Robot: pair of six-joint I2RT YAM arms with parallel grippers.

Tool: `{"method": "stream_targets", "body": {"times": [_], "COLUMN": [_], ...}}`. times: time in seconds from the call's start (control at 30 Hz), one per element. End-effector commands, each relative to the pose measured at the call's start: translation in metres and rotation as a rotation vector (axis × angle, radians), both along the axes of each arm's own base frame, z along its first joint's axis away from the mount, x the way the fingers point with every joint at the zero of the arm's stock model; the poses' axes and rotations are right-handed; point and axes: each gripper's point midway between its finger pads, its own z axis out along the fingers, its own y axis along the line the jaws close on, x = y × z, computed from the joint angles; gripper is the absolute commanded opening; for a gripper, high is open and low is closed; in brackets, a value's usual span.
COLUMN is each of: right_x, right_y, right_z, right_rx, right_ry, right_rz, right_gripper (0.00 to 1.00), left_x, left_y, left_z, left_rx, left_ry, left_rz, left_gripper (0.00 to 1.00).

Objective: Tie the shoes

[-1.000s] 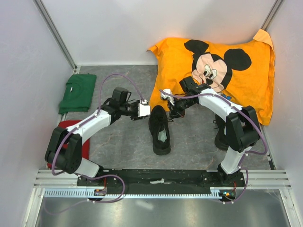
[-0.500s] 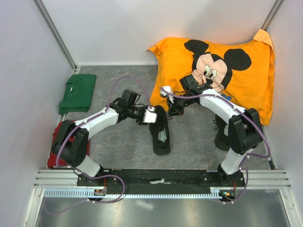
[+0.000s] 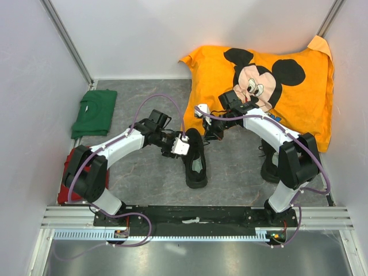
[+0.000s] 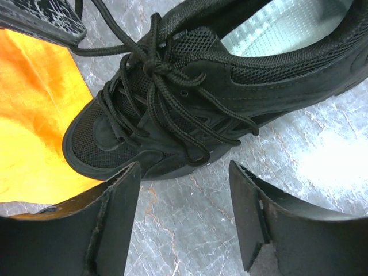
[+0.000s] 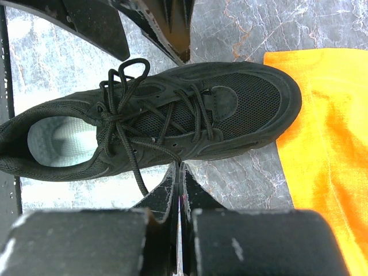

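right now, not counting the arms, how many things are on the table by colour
black shoes: 2, one mid-table, one at the right, partly hidden
orange cloth with a cartoon mouse: 1
green folded cloth: 1
red thing at the left, mostly hidden: 1
total: 5

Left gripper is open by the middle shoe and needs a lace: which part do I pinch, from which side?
Pinch the lace loop that droops over the shoe's side wall, coming in low from that side, where the left gripper stands open. The loop lies slack and apart from the crossed laces, so one strand can probably be taken alone; the knot is a tight bundle.
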Motion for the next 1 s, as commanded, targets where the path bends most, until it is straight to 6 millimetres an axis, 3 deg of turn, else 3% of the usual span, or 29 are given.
{"method": "stream_targets", "body": {"times": [0.0, 0.17, 0.47, 0.7, 0.97], "right_x": [0.004, 0.005, 0.004, 0.006, 0.005], "right_y": [0.008, 0.009, 0.008, -0.003, -0.027], "right_z": [0.021, 0.023, 0.025, 0.019, 0.001], "right_rx": [0.047, 0.049, 0.041, -0.016, -0.135], "right_ry": [-0.058, -0.063, -0.069, -0.076, -0.119], "right_rz": [0.021, 0.02, 0.008, -0.047, -0.098], "right_gripper": [0.0, 0.0, 0.0, 0.0, 0.0], "left_x": [0.01, 0.017, 0.014, -0.001, -0.008], "left_y": [-0.01, -0.03, -0.051, -0.036, -0.009], "left_z": [0.011, 0.018, 0.033, 0.03, 0.017], "left_rx": [-0.008, -0.057, -0.126, -0.099, -0.057], "left_ry": [-0.033, -0.053, -0.073, -0.054, -0.046], "left_rz": [0.012, -0.002, -0.048, -0.045, 0.034], "left_gripper": [0.72, 0.7, 0.51, 0.04, 0.01]}}
